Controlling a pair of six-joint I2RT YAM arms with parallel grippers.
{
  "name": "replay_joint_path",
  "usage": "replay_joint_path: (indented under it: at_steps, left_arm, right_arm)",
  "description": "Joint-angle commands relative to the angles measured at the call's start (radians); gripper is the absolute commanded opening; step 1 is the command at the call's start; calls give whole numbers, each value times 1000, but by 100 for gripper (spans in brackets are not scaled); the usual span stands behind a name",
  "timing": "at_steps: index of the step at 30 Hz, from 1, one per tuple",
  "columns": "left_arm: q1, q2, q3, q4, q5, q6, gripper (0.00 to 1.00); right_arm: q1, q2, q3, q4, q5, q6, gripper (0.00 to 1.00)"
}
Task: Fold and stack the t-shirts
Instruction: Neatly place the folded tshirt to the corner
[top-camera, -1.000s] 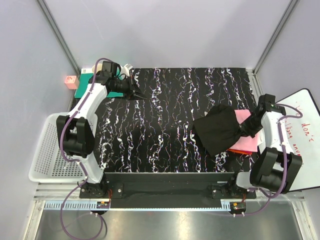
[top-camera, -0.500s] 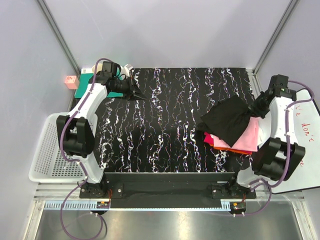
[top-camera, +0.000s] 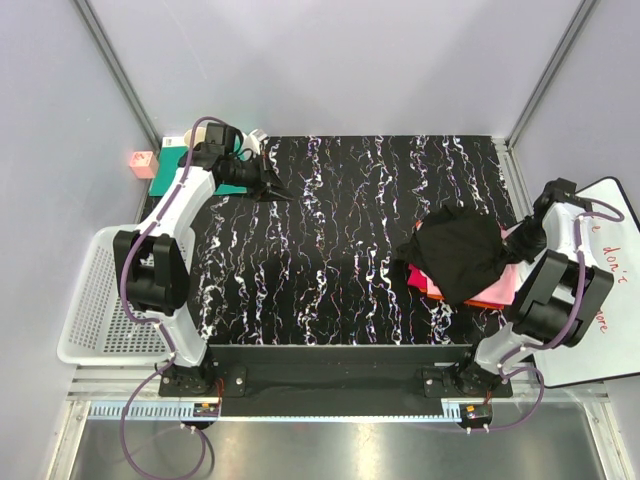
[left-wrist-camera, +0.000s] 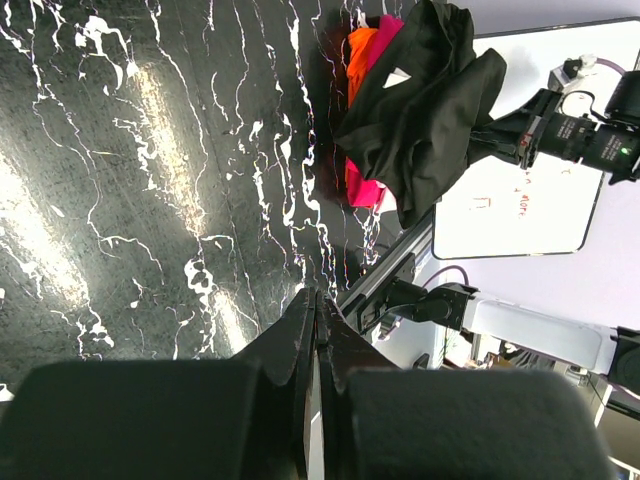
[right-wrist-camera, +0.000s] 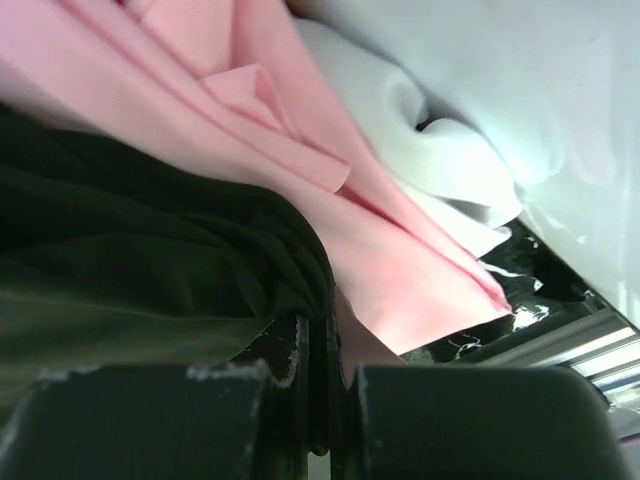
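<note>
Two grippers are closed at this moment. Your right gripper (right-wrist-camera: 322, 328) has its jaws pressed together on a fold of the crumpled black cloth t-shirt (right-wrist-camera: 150, 250); the cloth runs into the narrow gap between the fingers. Just beside this fold, and touching it, lies the folded pale pink cloth t-shirt (right-wrist-camera: 260, 130).

From above, you see the right gripper (top-camera: 518, 243) at the right edge of the black cloth t-shirt (top-camera: 455, 255). This shirt is draped in a bunch over the stack at the right side of the black tabletop with white marble veins (top-camera: 340, 230). The pale pink cloth t-shirt (top-camera: 497, 285) shows under it, toward the right.

In the left wrist view, the folded orange cloth t-shirt (left-wrist-camera: 362, 45) and the folded red cloth t-shirt (left-wrist-camera: 362, 185) stick out from under the black one (left-wrist-camera: 430, 110).

Your left gripper (top-camera: 285, 193) has its jaws fully together (left-wrist-camera: 315, 300) and holds nothing. It is over the far left part of the tabletop, well apart from the shirts.

Left of the tabletop stands a white plastic mesh basket (top-camera: 85, 310). On the right lies a whiteboard with red handwriting (top-camera: 605, 250).
</note>
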Motion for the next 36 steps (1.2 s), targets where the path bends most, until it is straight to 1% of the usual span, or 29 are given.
replay_joint_path:
  at_steps: [1, 3, 7, 8, 9, 10, 11, 12, 14, 15, 16, 19, 20, 22, 23, 24, 25, 26, 27, 29, 30, 32, 33, 35, 36]
  left_arm:
    - [-9, 4, 22, 4, 28, 16, 5]
    - [-9, 4, 24, 3, 28, 16, 5]
    - [-14, 3, 24, -2, 28, 21, 5]
    - [-14, -2, 24, -4, 28, 21, 5]
    - [-15, -3, 24, -4, 28, 21, 5]
    - [-15, -6, 18, -7, 26, 25, 5]
    - [-17, -13, 15, -7, 26, 25, 5]
    - [-17, -16, 12, -7, 23, 28, 5]
    - [-21, -22, -4, -8, 18, 33, 6]
    - [-27, -23, -14, -8, 9, 36, 6]
    - [-32, -25, -17, -8, 5, 37, 9]
    - [-72, -17, -14, -8, -21, 41, 19]
    - [-87, -7, -10, -8, -26, 41, 30]
    - [-142, 10, 15, -7, -46, 31, 48]
    - [-164, 30, 27, -7, -55, 28, 64]
    - [-211, 44, 51, -1, -72, 13, 75]
    - [-234, 56, 64, 9, -75, 2, 83]
    - [-257, 84, 73, 21, -71, -13, 95]
    - [-299, 95, 81, 71, -67, -59, 99]
    - [-333, 121, 65, 160, -51, -131, 99]
    - [-357, 124, 29, 279, -26, -228, 99]
    - [-377, 135, -19, 408, -12, -338, 99]
    - [-397, 138, -65, 538, -9, -439, 99]
    - [-422, 159, -88, 645, 6, -521, 99]
    - [-454, 171, -68, 671, 3, -548, 99]
  right_arm:
    - [-20, 29, -7, 26, 113, -19, 0]
    - [-21, 58, -1, 37, 128, -11, 0]
    - [-23, 107, 45, 23, 116, -5, 13]
    - [-23, 106, 53, 17, 102, -9, 35]
    - [-23, 97, 68, 14, 50, -34, 50]
    - [-22, 78, 79, 11, 38, -43, 61]
    - [-21, 26, 88, 6, 1, -63, 89]
    - [-21, -4, 113, 3, -28, -68, 98]
    - [-20, -83, 140, -23, -60, -59, 100]
    - [-20, -104, 160, -29, -111, -52, 100]
    - [-18, -144, 165, -43, -129, -49, 100]
    - [0, -190, 182, -73, -153, -43, 100]
    - [5, -201, 179, -73, -159, -42, 100]
    - [11, -230, 159, -64, -168, -42, 100]
    - [11, -236, 150, -60, -182, -43, 100]
    - [12, -244, 132, -53, -191, -42, 100]
    - [12, -252, 121, -29, -209, -42, 100]
    - [14, -253, 110, -14, -241, -46, 100]
    - [14, -249, 89, -3, -254, -46, 100]
    - [17, -235, 67, 40, -280, -58, 100]
    - [17, -226, 58, 51, -284, -65, 100]
    - [20, -186, 59, 75, -294, -84, 100]
    - [20, -171, 68, 82, -297, -92, 100]
    - [29, -128, 88, 95, -289, -103, 100]
    - [34, -115, 113, 100, -285, -108, 100]
